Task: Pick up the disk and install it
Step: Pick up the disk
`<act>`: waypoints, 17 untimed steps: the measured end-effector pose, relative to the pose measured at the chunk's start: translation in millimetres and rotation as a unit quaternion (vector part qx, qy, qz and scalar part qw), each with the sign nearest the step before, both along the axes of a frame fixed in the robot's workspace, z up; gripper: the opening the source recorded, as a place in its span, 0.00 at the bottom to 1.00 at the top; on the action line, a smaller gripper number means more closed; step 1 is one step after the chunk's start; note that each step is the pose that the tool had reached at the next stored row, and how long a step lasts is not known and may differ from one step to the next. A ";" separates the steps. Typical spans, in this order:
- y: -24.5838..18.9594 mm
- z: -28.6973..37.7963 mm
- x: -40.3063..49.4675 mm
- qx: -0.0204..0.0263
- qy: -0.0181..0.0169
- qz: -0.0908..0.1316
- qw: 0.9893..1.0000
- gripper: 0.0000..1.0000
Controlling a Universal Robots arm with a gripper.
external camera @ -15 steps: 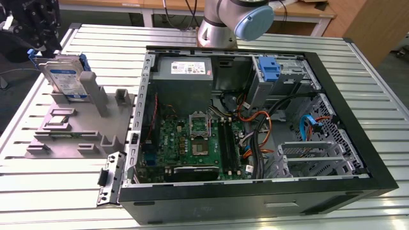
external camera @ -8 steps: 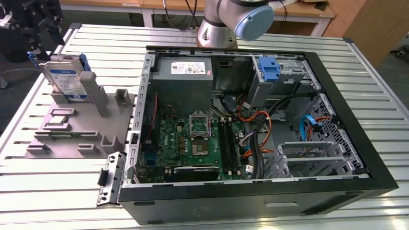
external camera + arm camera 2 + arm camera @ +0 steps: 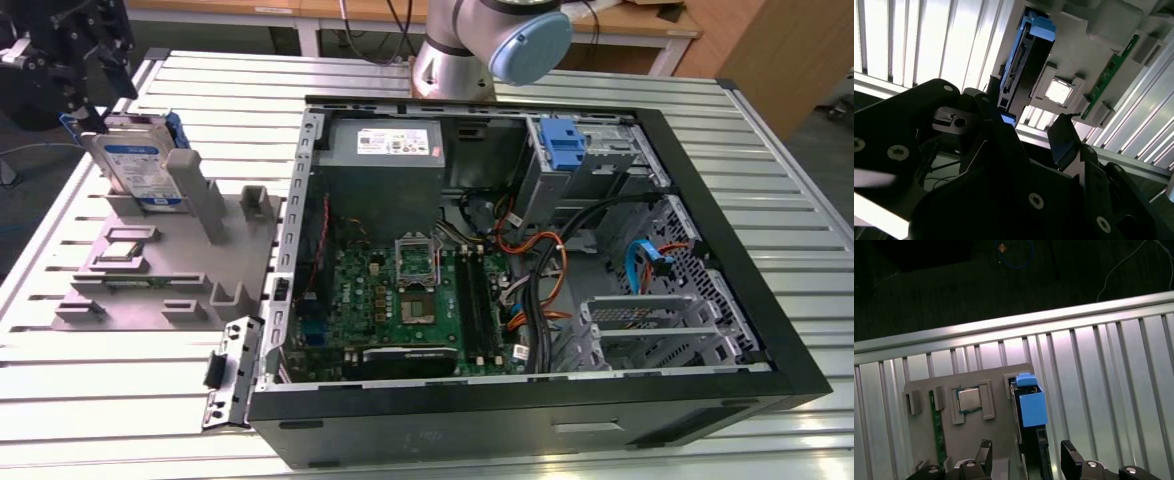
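Gripper spread over disk; ribbed metal table; dark floor beyond.

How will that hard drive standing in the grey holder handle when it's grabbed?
The disk looks like a rigid metal slab, so it probably won't flex. Standing on edge in the grey holder, it may tip if nudged sideways. Its blue plastic rails could be slick for the open gripper.
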State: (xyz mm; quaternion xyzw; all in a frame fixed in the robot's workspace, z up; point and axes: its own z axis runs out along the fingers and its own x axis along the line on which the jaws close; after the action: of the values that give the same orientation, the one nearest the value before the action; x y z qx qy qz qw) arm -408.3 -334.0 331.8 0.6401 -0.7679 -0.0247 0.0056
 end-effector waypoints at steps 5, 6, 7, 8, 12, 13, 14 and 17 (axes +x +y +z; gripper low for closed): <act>0.1 -4.8 -1.9 0.007 -0.002 0.000 1.000 0.65; 0.3 -5.0 -1.9 0.007 -0.002 0.001 1.000 0.65; 0.6 -5.4 -2.2 0.007 -0.002 0.001 1.000 0.65; 1.0 -5.9 -2.7 0.007 -0.002 0.000 1.000 0.65; 2.1 -9.4 -6.3 0.007 -0.002 0.001 1.000 0.65; 2.2 -10.5 -7.0 0.007 -0.002 0.001 1.000 0.65; 2.2 -11.8 -7.5 0.008 -0.003 0.001 1.000 0.65; 2.3 -15.4 -8.4 0.010 -0.004 0.004 1.000 0.65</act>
State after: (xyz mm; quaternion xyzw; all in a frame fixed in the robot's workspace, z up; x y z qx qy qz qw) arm -416.7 -331.7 316.4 0.6430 -0.7653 -0.0299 -0.0039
